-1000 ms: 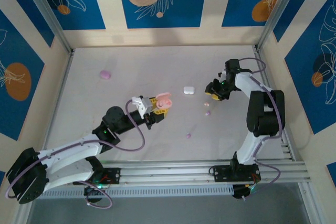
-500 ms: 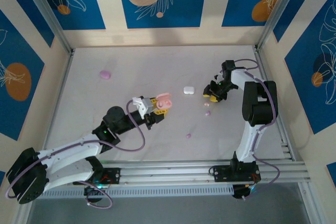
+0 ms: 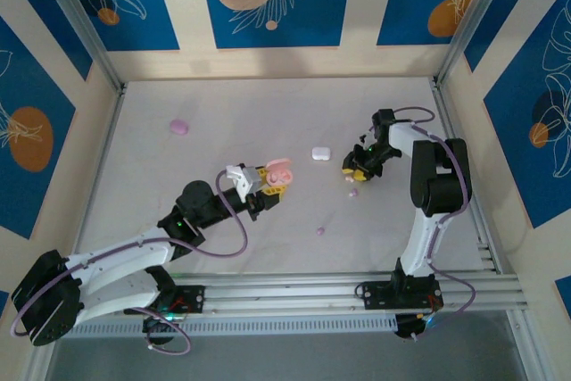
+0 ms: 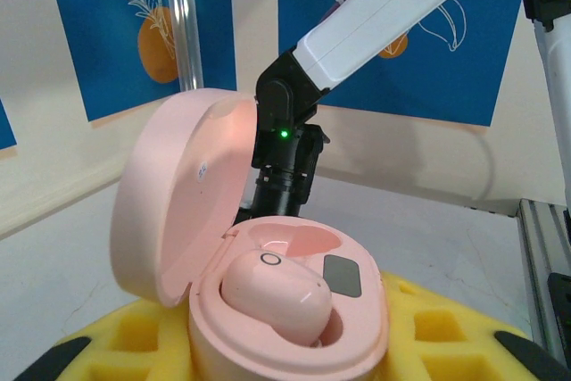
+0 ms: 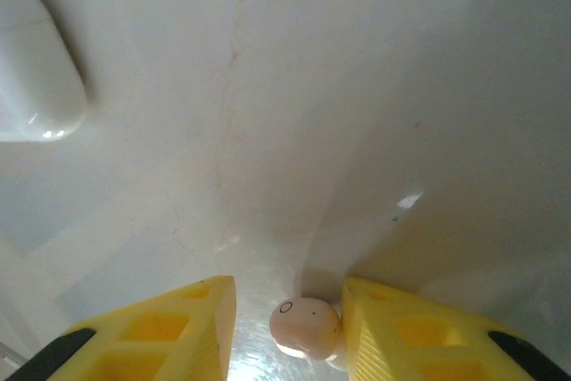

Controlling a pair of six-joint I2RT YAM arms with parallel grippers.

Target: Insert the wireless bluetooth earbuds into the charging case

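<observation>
Entry: right arm on approach.

Change over the last second: my right gripper [image 3: 355, 170] has swung from nearer the table's far right toward me and a little left, and has come down onto the table. Its jaws have been drawing in on the way. In the right wrist view the two yellow fingers [image 5: 178, 327] now stand either side of a loose pink bud [image 5: 306, 327], which lies on the table between the middle and the right edge. The gap is narrow. The bud sits against or just beside the right-hand finger, with clear space to the other, so I read it as bracketed but not yet pinched. Something pale sits behind the bud, low in that view; I cannot make it out.

The left arm is unchanged. My left gripper [image 4: 285, 359] is clamped on the pink case [image 4: 268, 310] and holds it lifted near the table's middle, lid open. One bud [image 4: 277, 296] is already seated, and the socket beside it is empty.

Other items: the white case [image 5: 36, 86] lies just beside the right gripper, toward the middle. Two purple buds [image 3: 352, 192] [image 3: 320, 231] lie nearer the table's near edge.

Judgement: the pick is lined up. Next comes closing fully on the pink bud, lifting it, and carrying it across to the empty socket. Risk: so small and round a bud could squirt out sideways as the fingers meet it.
</observation>
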